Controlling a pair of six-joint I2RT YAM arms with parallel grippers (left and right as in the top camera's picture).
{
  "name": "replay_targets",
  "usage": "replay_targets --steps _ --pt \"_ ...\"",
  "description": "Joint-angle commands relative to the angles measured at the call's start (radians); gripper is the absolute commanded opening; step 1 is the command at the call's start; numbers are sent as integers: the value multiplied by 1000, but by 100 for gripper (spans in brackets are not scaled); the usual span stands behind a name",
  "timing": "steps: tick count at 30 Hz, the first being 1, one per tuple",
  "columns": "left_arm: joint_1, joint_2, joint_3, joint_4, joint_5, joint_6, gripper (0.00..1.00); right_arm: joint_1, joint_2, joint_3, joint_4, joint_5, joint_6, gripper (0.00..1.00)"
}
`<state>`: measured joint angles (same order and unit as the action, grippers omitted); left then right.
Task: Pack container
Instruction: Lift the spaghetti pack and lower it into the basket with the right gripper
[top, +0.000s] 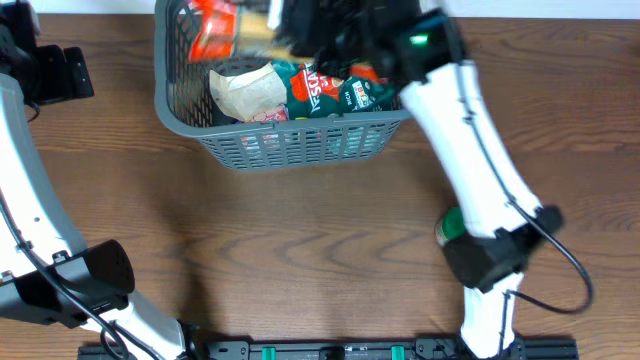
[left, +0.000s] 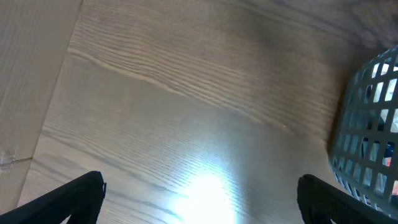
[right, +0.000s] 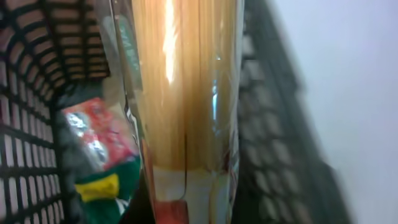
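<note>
Grey container (top: 290, 145) holds packets (top: 335, 90); spaghetti pack (right: 186, 81) blocks right-wrist view.

A spaghetti pack (right: 186, 87) fills the middle of the frame, very close to the lens. Its strands run top to bottom under a clear, glossy wrapper streaked with glare. Near the bottom edge the wrapper changes to a pale printed band with a touch of red. On the left the dark lattice wall of the basket (right: 25, 124) curves round, and a second lattice wall stands blurred on the right. Low on the left, between pack and wall, lie a red packet (right: 99, 155) and a green and yellow one. Beyond the right wall is a plain pale surface (right: 348, 74), out of focus.
</note>
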<state>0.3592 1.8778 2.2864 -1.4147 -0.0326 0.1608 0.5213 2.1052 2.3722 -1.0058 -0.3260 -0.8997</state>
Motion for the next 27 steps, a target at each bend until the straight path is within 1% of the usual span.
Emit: replay_targets --steps 1,7,8,9,10,13,14,15,19,21,24,27 --pt "0 11 6 -6 -1 -2 99 23 34 28 18 -45 -44 2" --pt "0 11 6 -6 -1 -2 99 37 122 28 -18 -45 -35 4" --pt "0 11 6 -6 -1 -2 99 37 130 28 -24 -45 -27 6" --pt "0 11 6 -6 -1 -2 98 35 135 28 -26 -44 -14 11" --pt "0 11 6 -6 -1 -2 100 32 136 27 -27 -43 4 28" --pt "0 11 6 -6 -1 -2 99 25 138 28 -27 -44 44 80" --pt "0 11 6 -6 -1 -2 99 23 137 28 -27 -44 51 89" --pt "0 11 6 -6 -1 -2 99 21 137 28 -27 -44 55 93" --pt "0 11 6 -6 -1 -2 99 11 131 29 -28 -43 58 97" --pt "0 11 6 -6 -1 -2 99 0 116 40 -27 -33 82 99" --pt "0 11 6 -6 -1 -2 99 -27 76 97 -31 8 156 99" --pt "0 11 6 -6 -1 -2 99 -82 23 179 -32 16 262 99"
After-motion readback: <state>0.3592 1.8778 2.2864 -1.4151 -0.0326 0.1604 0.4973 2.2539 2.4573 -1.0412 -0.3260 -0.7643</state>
